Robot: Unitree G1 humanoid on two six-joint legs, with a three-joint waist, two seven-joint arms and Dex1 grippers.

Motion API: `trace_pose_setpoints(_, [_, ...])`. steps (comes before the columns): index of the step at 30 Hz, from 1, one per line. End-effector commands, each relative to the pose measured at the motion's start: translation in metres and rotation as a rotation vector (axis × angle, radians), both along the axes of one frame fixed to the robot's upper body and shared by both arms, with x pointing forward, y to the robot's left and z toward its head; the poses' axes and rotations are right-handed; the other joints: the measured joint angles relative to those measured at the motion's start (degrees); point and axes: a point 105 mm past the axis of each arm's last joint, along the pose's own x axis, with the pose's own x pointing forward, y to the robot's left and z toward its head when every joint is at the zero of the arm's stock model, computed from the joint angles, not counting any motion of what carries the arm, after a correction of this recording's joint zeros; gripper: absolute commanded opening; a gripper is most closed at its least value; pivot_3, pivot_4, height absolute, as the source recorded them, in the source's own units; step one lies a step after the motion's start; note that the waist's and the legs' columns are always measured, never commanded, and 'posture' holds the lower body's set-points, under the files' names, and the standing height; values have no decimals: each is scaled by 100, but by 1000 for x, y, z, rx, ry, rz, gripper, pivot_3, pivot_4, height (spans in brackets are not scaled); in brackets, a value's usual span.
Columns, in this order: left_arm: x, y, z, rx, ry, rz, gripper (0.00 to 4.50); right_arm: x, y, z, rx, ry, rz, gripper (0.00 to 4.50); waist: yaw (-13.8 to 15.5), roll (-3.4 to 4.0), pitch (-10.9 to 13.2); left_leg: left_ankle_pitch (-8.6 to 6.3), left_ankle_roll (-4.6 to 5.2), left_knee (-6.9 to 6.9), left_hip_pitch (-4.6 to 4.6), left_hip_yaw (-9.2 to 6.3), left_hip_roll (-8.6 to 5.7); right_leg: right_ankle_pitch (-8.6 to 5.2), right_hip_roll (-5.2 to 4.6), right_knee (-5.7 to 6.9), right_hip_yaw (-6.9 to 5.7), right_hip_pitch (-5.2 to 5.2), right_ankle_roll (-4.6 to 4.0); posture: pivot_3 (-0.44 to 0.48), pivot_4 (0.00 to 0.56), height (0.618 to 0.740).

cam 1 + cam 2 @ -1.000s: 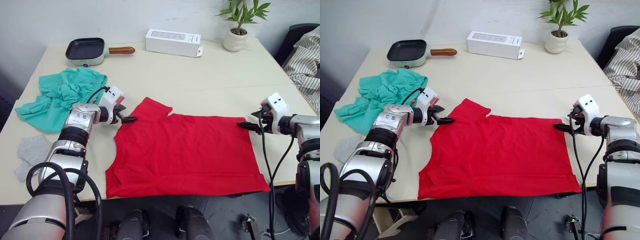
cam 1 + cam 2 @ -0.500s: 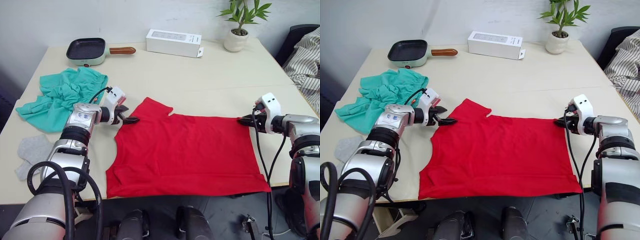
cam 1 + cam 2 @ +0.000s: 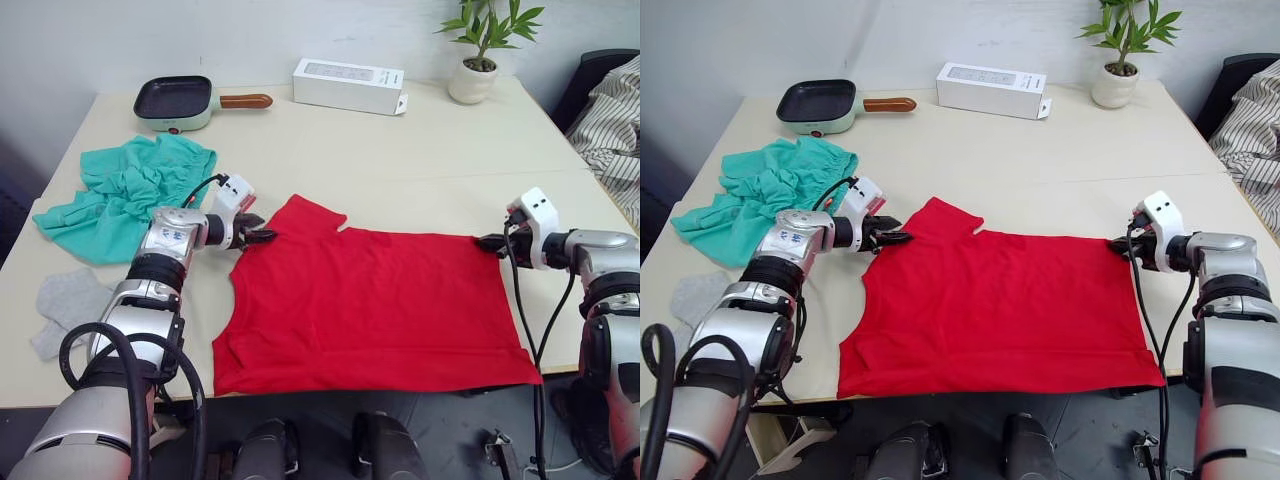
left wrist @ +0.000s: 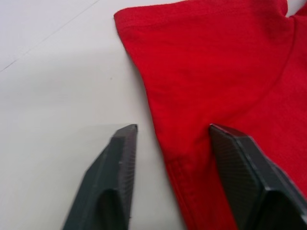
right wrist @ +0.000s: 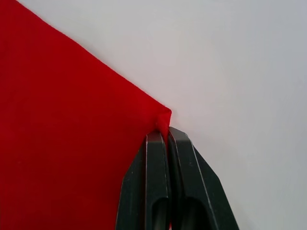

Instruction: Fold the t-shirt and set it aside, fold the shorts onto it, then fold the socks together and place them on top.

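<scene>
I see the t-shirt (image 3: 370, 305) spread flat on the bench (image 3: 420, 150), its hem reaching the bench's near edge. My right gripper (image 5: 162, 136) is pressed together, pinching the t-shirt's far right corner. My left gripper (image 4: 172, 143) is half open at the t-shirt's left sleeve edge, one finger on the red cloth and the other on bare bench. The shorts (image 3: 125, 190) lie crumpled well to the left of the t-shirt, and the socks (image 3: 65, 305) lie left of its lower part. Beyond the t-shirt stand a pan (image 3: 175, 100), a white box (image 3: 345, 84) and a potted plant (image 3: 478, 60).
</scene>
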Motion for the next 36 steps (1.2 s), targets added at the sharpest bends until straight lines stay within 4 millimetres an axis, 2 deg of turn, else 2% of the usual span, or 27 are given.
trace_pose_setpoints(1, [-2,-4,-5,-21,15,-15,1252,-5,-5,0,-3,-11,14,0,-1,0,0,0,0,0,0,0,0,0,0,0,0,0,0,0,150,740])
trace_pose_setpoints(5, [-3,-7,0,-73,-2,-37,44,-5,-4,1,19,-35,19,0,-7,0,0,0,0,0,0,0,0,0,1,0,0,0,0,0,150,740])
trace_pose_setpoints(12, [-3,-1,20,-173,-75,-29,44,-5,0,10,57,-88,57,0,-26,0,0,0,0,-1,-1,0,1,0,2,-1,-1,-1,0,0,150,740])
trace_pose_setpoints(21, [-13,13,42,-174,-150,-76,44,-9,-1,34,126,-172,107,0,-74,0,0,0,0,-4,-1,0,3,0,5,0,-1,-1,0,0,150,740])
trace_pose_setpoints(26, [-29,20,48,-66,-178,-151,44,-20,-8,41,133,-175,160,0,-103,0,0,0,0,-5,-1,-2,2,0,4,0,-1,-1,0,0,150,740])
trace_pose_setpoints(31, [-43,25,54,-41,-206,-166,44,-30,-16,49,167,-218,177,0,-123,0,0,0,-1,-5,-1,-3,2,0,4,0,2,-1,0,0,150,740])
trace_pose_setpoints(36, [-66,28,51,-21,-200,-174,44,-46,-19,44,192,-231,207,0,-122,0,0,0,-1,-5,0,-5,4,0,3,0,6,-1,0,0,150,740])
